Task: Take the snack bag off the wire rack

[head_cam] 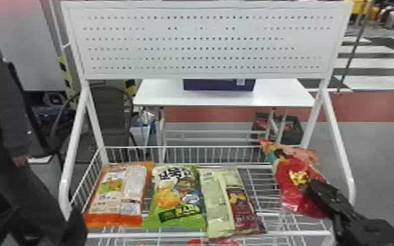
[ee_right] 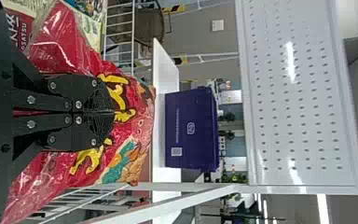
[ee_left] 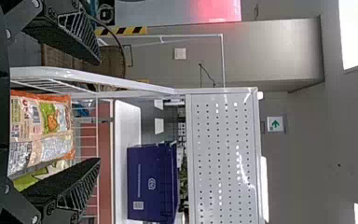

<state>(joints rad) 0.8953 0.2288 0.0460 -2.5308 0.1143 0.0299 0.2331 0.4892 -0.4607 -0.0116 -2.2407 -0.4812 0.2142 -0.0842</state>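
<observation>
At the right end of the wire rack (head_cam: 186, 234), a red snack bag (head_cam: 296, 193) is pinched by my right gripper (head_cam: 311, 186), tilted and raised at the rack's right side. In the right wrist view the fingers of my right gripper (ee_right: 113, 112) are closed together on the red bag (ee_right: 58, 42), whose film bulges out on both sides of them. At the lower left of the head view is my left gripper (head_cam: 75, 225), left of the rack. In the left wrist view my left gripper (ee_left: 98, 112) has its fingers wide apart with nothing between them.
An orange bag (head_cam: 117, 196), a green bag (head_cam: 176, 199) and a pale bag with a dark red panel (head_cam: 216, 202) lie side by side on the rack. A white pegboard (head_cam: 206, 42) stands above; behind it is a table (head_cam: 160, 95) with a purple box (head_cam: 219, 85).
</observation>
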